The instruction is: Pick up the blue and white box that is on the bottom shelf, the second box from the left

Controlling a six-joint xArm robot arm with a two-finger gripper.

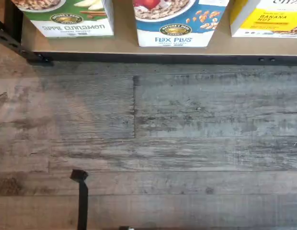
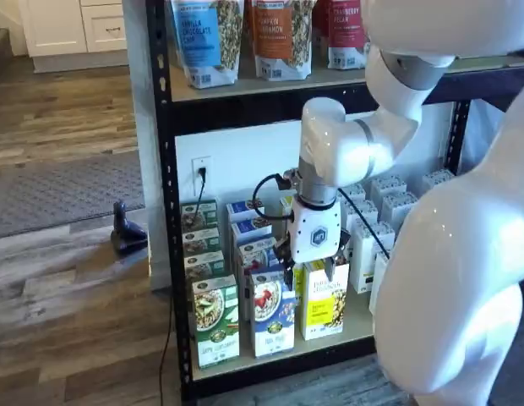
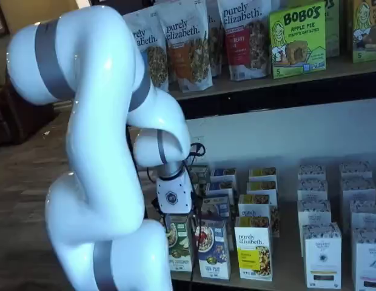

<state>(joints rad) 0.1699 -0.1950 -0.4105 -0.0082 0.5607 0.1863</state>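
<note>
Wrist view: the blue and white box (image 1: pixel 179 21) stands at the front edge of the bottom shelf (image 1: pixel 124 45), between a green-and-white carton (image 1: pixel 67 19) and a yellow-and-white carton (image 1: pixel 268 19); grey wooden floor (image 1: pixel 163 134) fills the rest.

In a shelf view the gripper (image 2: pixel 311 271) hangs from its white body just above the front row – its black fingers stand apart, holding nothing – over the blue and white box (image 2: pixel 273 315) and its yellow neighbour.

In a shelf view the white arm (image 3: pixel 97 151) covers much of the rack; the blue and white box (image 3: pixel 213 248) stands upright in the front row, and the gripper's fingers are not clear here
</note>
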